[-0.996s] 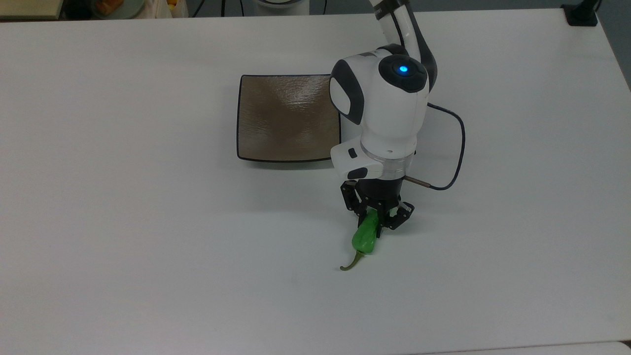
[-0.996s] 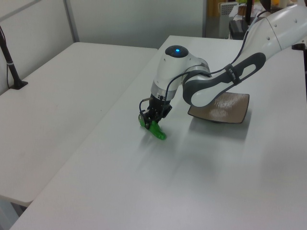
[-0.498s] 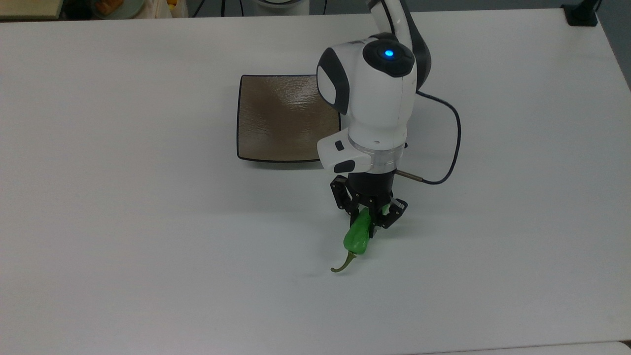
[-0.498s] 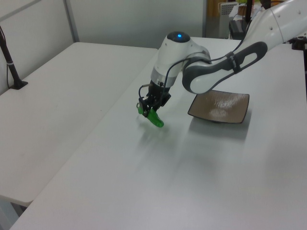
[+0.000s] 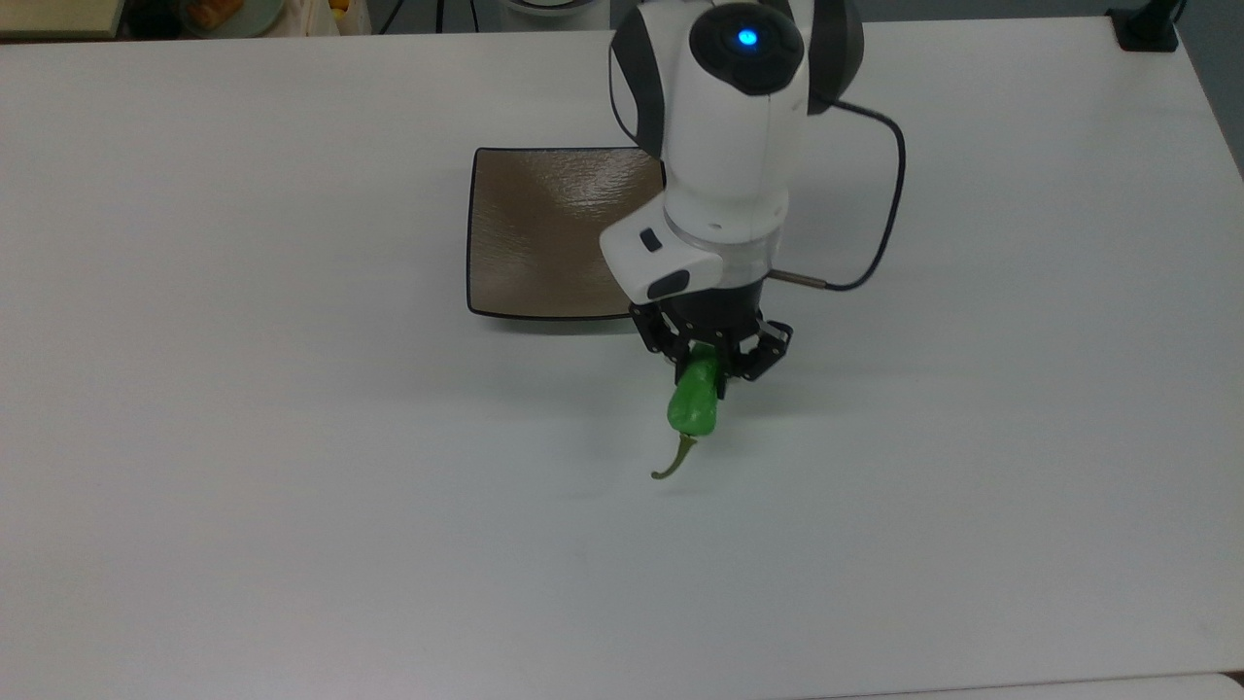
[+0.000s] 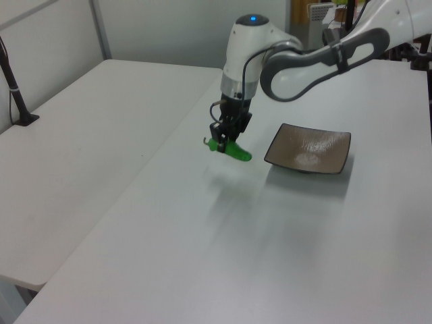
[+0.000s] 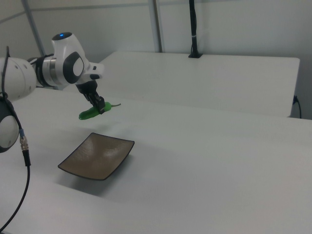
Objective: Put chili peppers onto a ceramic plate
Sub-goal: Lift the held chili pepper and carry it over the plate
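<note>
White table (image 5: 292,437), w/ a second white bench behind it in the left view; the ceramic plate (image 5: 554,233) sits bare on the table. The gripper (image 5: 709,374) is closed on the chili pepper (image 5: 694,403), which hangs in the air above the table, clear of the surface – its shadow falls on the table apart from it in the left view. Grip looks to be nearer the stem end: in the right view the stem (image 7: 115,105) pokes out just beside the fingers while most of the green body sticks out the other side, tilted down. Pepper is near the plate's edge, not yet over it; in the top view it's just below the plate's lower right corner.

Risks from here, as I judge it:
- off-centre grip + glossy skin → pepper could pivot or slip out on a fast move
- low carry → drooping free end may catch the plate's raised rim and shove the plate
- release too near the rim → long pepper ends up half off, or rolls out
- dropping from height → bounce on the glazed surface

Safer: centre over the plate, lower, then open
</note>
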